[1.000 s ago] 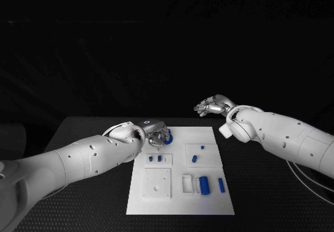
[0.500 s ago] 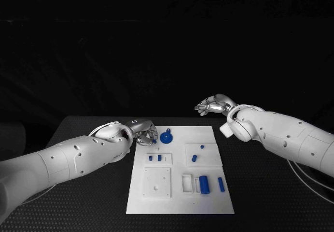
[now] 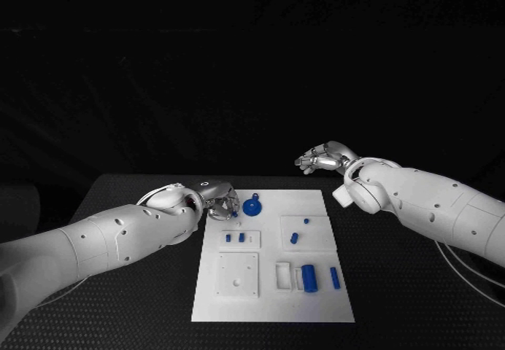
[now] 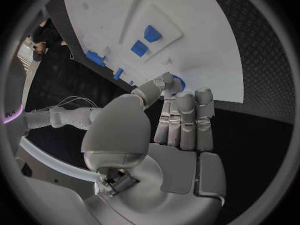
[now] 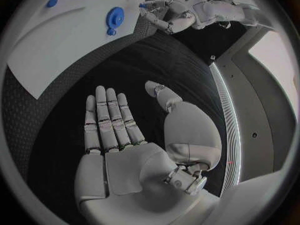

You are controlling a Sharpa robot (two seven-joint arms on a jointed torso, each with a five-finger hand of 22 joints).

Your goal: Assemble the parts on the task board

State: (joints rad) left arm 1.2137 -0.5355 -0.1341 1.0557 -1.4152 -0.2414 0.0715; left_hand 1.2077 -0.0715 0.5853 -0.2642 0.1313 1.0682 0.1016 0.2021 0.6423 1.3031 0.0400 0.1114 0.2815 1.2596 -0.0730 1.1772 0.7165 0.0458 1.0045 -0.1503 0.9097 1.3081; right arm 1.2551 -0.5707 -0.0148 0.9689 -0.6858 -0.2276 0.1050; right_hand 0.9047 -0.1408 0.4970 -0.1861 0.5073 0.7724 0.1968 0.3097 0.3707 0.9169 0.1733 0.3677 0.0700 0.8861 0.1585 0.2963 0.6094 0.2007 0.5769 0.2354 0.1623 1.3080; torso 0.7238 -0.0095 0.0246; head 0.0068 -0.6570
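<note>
Now our left hand [image 3: 218, 202] sits just off the task board [image 3: 316, 306]'s far-left corner, clear of the round blue part [image 3: 252, 207] w/ its small stem, which lies on the board near the far edge. A sec ago that hand was over the part, fingers round it; half a sec ago it had already pulled back to the left & the part was lying alone. Since then nothing much has shifted. So we judge: a small blue piece is still in our grip & the hand is backing away.

Left hand state: the left wrist view shows fingers [image 4: 185, 120] side by side, thumb closed in against them, so it's mostly shut, likely on a small blue piece at the fingertips. A blue edge of the round part peeks past the fingertips there; touching or not, we can't tell.

Our right hand [image 3: 321, 160] hovers high beyond the board's far-right corner, same spot as 1 s ago. The right wrist view shows its palm flat, fingers [image 5: 109, 117] extended, holding nothing.

Other parts, unmoved: two small blue pieces [image 3: 233, 238] in the left-middle block, two more [image 3: 299, 230] in the block to its right, a bigger blue bar [image 3: 309, 278] & a slim one [image 3: 335, 278] toward the near right.

For the task: one placement is still under way, prob. Whether the round part is properly seated we can't tell from here. Several loose pieces remain, so plenty left.
</note>
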